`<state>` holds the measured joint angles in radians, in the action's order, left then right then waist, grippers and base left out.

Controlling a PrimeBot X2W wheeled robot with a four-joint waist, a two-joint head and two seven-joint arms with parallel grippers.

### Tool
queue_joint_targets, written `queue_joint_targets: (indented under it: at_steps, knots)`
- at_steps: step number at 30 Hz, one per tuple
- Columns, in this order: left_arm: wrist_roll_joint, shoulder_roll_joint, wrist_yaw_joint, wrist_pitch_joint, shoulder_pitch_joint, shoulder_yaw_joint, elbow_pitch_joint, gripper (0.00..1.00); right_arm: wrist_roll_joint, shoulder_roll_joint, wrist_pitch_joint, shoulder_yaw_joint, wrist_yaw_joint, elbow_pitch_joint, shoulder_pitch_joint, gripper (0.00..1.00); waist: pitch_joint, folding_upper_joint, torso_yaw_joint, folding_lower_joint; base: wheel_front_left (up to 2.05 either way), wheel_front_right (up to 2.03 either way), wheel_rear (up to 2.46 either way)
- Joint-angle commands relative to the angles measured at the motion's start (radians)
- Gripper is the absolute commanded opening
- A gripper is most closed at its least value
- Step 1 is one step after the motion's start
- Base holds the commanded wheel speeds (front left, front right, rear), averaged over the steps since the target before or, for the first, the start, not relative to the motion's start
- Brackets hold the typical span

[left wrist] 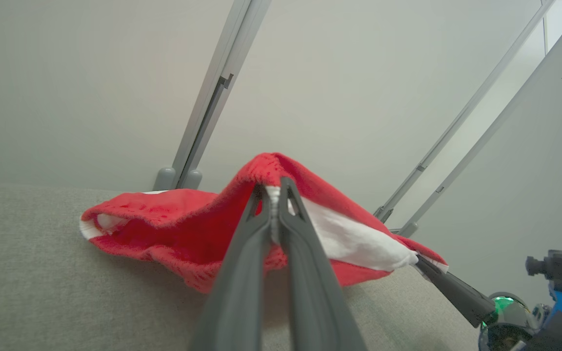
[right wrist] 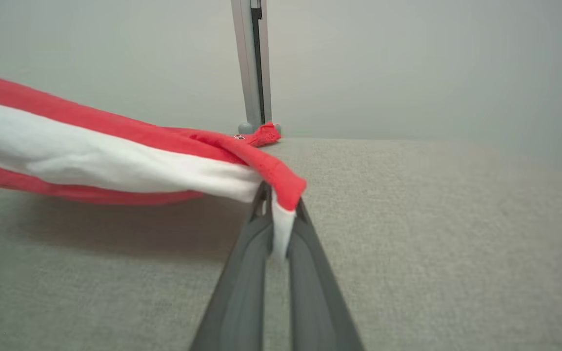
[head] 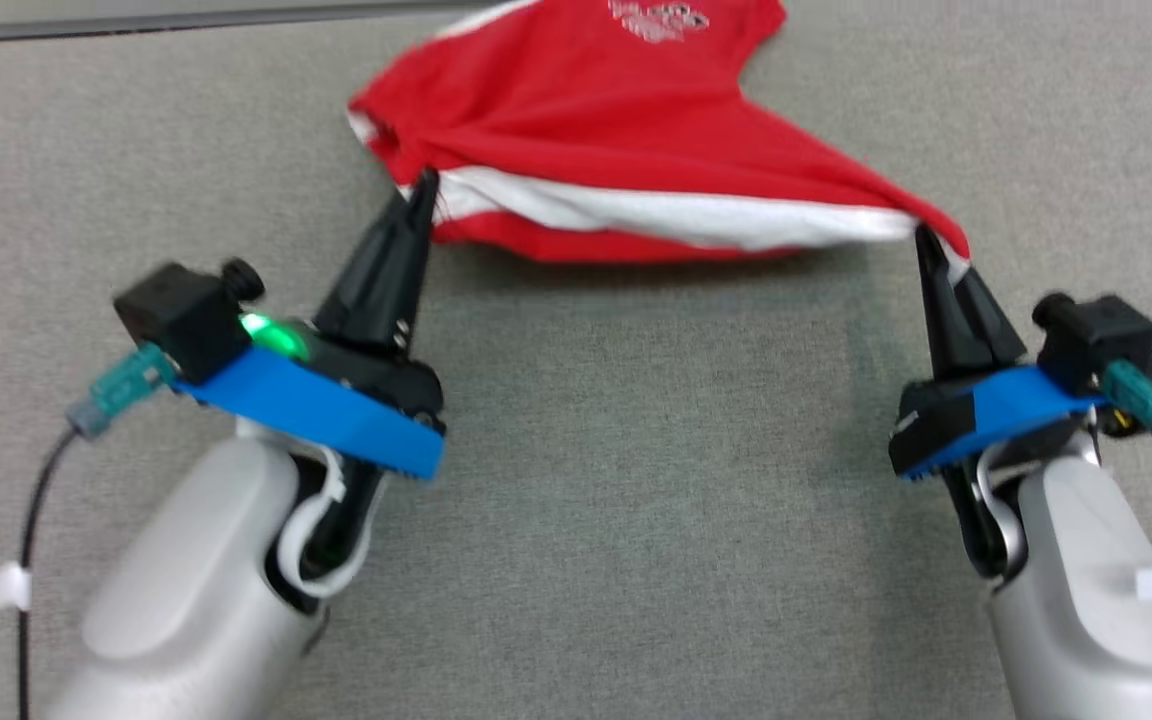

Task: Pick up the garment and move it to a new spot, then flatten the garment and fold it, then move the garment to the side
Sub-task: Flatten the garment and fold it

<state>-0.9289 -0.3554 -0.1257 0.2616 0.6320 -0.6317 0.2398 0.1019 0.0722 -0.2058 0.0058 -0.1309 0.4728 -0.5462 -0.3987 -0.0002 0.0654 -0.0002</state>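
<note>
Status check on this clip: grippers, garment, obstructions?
Left gripper shut on garment hem; right gripper shut on its other end. Hem lifted, stretched between them; rest on table. No obstruction seen.

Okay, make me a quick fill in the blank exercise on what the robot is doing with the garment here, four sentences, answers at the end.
1. The garment is mostly ___ in colour.
2. The band of cloth stretched between the left hand and the right hand is ___.
3. The number of hands shut on the garment is ___.
4. The surface under the garment is ___ in colour.

Missing words: red; white; two; grey.
</note>
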Motion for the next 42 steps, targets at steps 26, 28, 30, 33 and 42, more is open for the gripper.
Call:
queue_joint_targets:
  at_steps: [26,28,30,33,42]
  knots:
    - [0.052,0.056,0.060,-0.007,-0.514,0.021,-0.254,0.00,-0.013,-0.021,0.287,-0.113,0.000,-0.599,0.596,0.00,0.174,0.0002,-0.048,0.0002,0.00,0.00,0.00]
    - [0.048,0.070,0.057,-0.007,-0.495,0.020,-0.231,0.00,-0.024,-0.021,0.301,-0.110,0.000,-0.578,0.552,0.00,0.146,0.0002,-0.057,0.0002,0.00,0.00,0.00]
    - [0.052,0.087,0.056,-0.006,-0.466,0.023,-0.203,0.00,-0.035,0.002,0.315,-0.103,0.000,-0.550,0.500,0.00,0.118,0.0002,-0.068,0.0002,0.00,0.00,0.00]
    - [0.034,0.130,0.056,-0.004,-0.414,0.042,-0.162,0.00,-0.036,0.046,0.345,-0.091,0.000,-0.493,0.391,0.00,0.081,0.0002,-0.087,0.0002,0.00,0.00,0.00]
    - [0.027,0.236,0.063,0.002,-0.256,0.092,-0.015,0.00,-0.001,0.192,0.451,0.019,0.000,-0.246,0.036,0.00,-0.012,0.0002,-0.153,0.0002,0.00,0.00,0.00]
